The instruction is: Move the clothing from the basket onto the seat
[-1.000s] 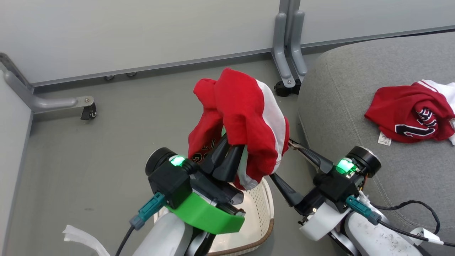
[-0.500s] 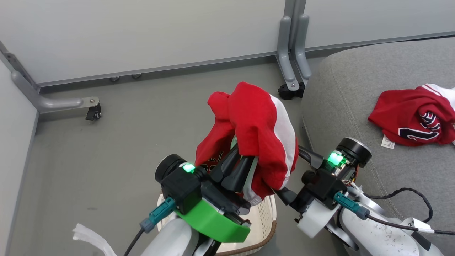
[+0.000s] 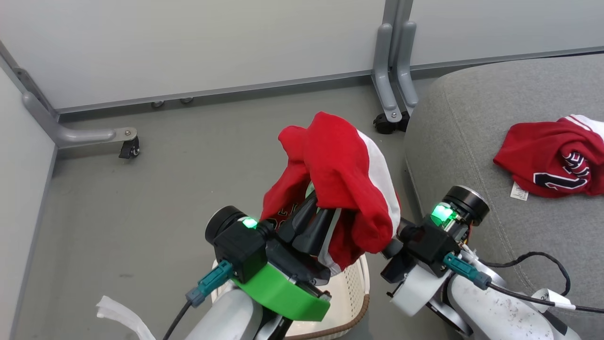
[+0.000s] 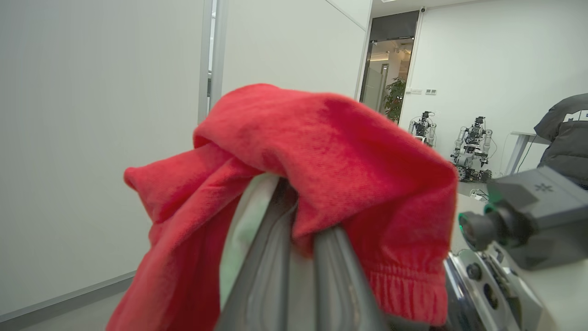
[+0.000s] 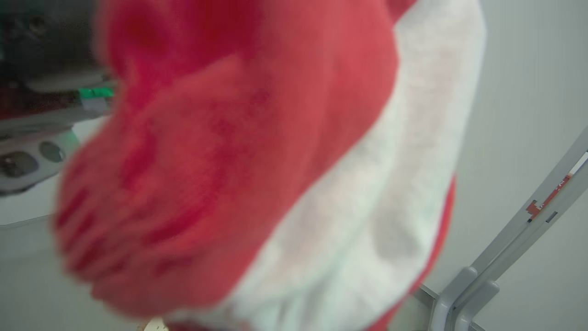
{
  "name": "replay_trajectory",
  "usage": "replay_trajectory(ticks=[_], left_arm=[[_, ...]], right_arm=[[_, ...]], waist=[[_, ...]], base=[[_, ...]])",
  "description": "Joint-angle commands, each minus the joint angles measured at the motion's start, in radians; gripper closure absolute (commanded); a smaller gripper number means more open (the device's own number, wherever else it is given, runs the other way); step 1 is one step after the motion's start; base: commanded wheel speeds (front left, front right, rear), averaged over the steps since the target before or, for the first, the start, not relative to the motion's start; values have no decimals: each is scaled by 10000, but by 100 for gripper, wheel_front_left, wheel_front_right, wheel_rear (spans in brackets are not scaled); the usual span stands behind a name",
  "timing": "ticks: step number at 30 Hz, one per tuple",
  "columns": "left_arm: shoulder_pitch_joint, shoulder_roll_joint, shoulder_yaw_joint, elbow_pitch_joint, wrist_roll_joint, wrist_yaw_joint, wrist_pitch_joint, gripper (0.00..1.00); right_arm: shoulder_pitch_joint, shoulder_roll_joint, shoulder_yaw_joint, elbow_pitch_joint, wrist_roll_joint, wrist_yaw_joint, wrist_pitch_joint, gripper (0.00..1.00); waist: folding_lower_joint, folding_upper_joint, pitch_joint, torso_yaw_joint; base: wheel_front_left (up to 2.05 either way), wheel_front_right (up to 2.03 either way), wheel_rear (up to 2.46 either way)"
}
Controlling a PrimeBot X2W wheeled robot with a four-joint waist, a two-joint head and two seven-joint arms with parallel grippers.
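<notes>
One red and white piece of clothing hangs draped over my left gripper, which is shut on it above the basket. In the left wrist view the cloth covers the fingertips. My right gripper has closed on the garment's right side, and the cloth hides its fingertips. The right wrist view shows the garment blurred and very close. A second red garment with lettering lies crumpled on the grey seat at the right.
Grey partition feet with castors stand on the floor at the back and far left. A white strip lies at the lower left. A black cable trails over the seat's front. A dark jacket hangs far off.
My right gripper has closed on the hanging garment; its fingers, spread a second ago, are now hidden by the cloth. The left gripper keeps its hold. The head camera shifted slightly.
</notes>
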State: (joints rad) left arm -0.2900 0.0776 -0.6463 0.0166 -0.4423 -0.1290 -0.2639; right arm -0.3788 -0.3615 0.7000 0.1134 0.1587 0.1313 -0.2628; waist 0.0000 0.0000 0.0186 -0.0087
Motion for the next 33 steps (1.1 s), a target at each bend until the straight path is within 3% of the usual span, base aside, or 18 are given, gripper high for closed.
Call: replay_trajectory(ticks=[1, 10, 11, 12, 14, 15, 33], left_arm=[[-11, 64, 41, 35, -11, -25, -5, 100], [76, 97, -47, 113, -74, -25, -4, 100], [85, 98, -48, 124, -82, -25, -4, 90], [92, 96, -40, 136, -87, -25, -4, 73], [104, 90, -18, 163, -69, -26, -4, 29], [108, 83, -4, 178, -47, -26, -5, 0], [321, 221, 455, 223, 250, -26, -5, 0]], right_arm=[[155, 48, -62, -72, 66, -13, -30, 100], [499, 189, -517, -347, 155, -11, -30, 100], [522, 198, -574, -381, 156, -11, -30, 100], [551, 206, -627, -410, 151, -11, -31, 100], [641, 226, -740, -460, 137, -11, -30, 100], [669, 227, -801, -482, 118, -11, -30, 100], [1129, 615, -2343, -867, -178, -11, -31, 100]], waist=[[0, 0, -15, -20], [0, 0, -63, -121], [0, 0, -68, -131], [0, 0, -72, -138], [0, 0, -84, -146], [0, 0, -91, -148], [0, 0, -140, -73]], base=[[0, 0, 0], [0, 0, 0], [0, 0, 0], [0, 0, 0], [0, 0, 0], [0, 0, 0], [0, 0, 0]])
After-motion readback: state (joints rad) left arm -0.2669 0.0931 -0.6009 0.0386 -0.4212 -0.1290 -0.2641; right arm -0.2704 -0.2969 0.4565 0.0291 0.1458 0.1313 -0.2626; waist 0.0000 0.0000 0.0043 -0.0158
